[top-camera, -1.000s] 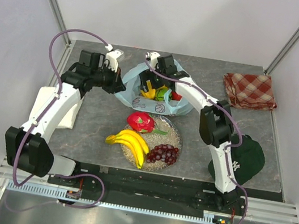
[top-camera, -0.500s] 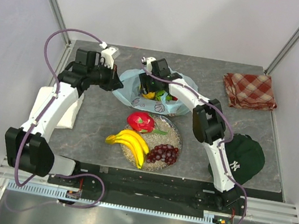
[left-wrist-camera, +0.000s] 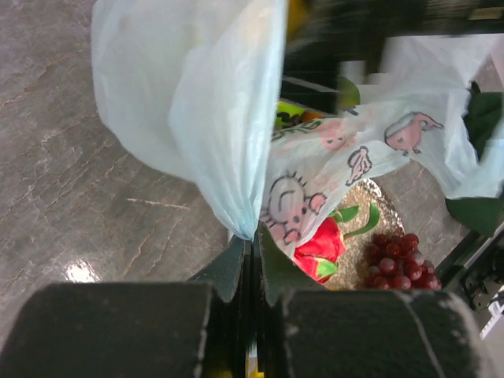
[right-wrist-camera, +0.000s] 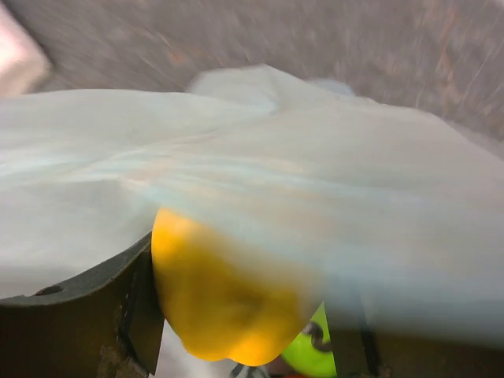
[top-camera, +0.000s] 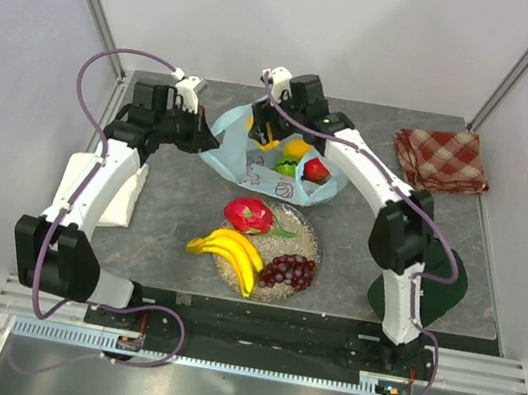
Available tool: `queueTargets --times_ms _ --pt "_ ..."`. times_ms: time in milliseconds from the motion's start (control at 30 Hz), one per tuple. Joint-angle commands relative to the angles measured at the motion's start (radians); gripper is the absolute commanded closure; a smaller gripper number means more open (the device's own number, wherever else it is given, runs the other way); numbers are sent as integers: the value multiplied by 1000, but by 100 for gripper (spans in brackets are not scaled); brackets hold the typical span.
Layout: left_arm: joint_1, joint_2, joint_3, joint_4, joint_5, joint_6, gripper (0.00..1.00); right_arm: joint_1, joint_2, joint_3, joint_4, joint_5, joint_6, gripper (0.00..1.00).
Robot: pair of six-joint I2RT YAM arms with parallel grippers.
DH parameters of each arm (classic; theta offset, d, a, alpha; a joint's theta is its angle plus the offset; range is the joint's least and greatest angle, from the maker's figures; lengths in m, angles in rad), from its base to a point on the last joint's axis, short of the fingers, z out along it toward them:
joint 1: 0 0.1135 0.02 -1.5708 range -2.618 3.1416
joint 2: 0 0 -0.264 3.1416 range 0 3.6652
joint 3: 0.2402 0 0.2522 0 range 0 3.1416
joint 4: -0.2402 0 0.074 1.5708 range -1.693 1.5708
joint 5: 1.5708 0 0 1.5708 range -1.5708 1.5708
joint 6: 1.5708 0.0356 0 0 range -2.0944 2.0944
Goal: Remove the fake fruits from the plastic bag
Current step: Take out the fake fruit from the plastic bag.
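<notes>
The light blue plastic bag [top-camera: 249,163] lies open at mid-table. My left gripper [top-camera: 200,138] is shut on its left edge; the left wrist view shows the film [left-wrist-camera: 228,118] pinched between my closed jaws [left-wrist-camera: 253,240]. My right gripper [top-camera: 267,135] is over the bag's mouth, shut on the yellow pepper-like piece [right-wrist-camera: 224,303], partly veiled by bag film [right-wrist-camera: 315,181]. A red apple [top-camera: 316,171] and the green-orange mango [top-camera: 289,167] lie in the bag. The dragon fruit [top-camera: 248,214], banana bunch [top-camera: 231,251] and grapes [top-camera: 288,271] sit on a round plate [top-camera: 310,236].
A red checkered cloth [top-camera: 442,158] lies at the back right. A dark green cap [top-camera: 445,279] sits by the right arm. A white cloth [top-camera: 129,203] lies under the left arm. The plate is just in front of the bag.
My right gripper has come up out of the bag with the yellow pepper-like piece between its fingers. My left gripper has kept its hold on the bag's edge, and the mouth has spread wider.
</notes>
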Motion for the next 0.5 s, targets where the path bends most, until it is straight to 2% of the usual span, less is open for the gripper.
queueTargets --times_ms 0,200,333,467 --pt "37 38 64 70 10 -98 98 1 -188 -65 32 -106 -25 78" --pt "41 84 136 94 5 -145 98 9 -336 -180 -30 -185 -129 77" --pt "41 91 187 139 16 -162 98 10 -432 -263 -150 -232 -319 77" --pt "41 123 214 166 42 -176 98 22 -556 -392 -265 -379 -517 76"
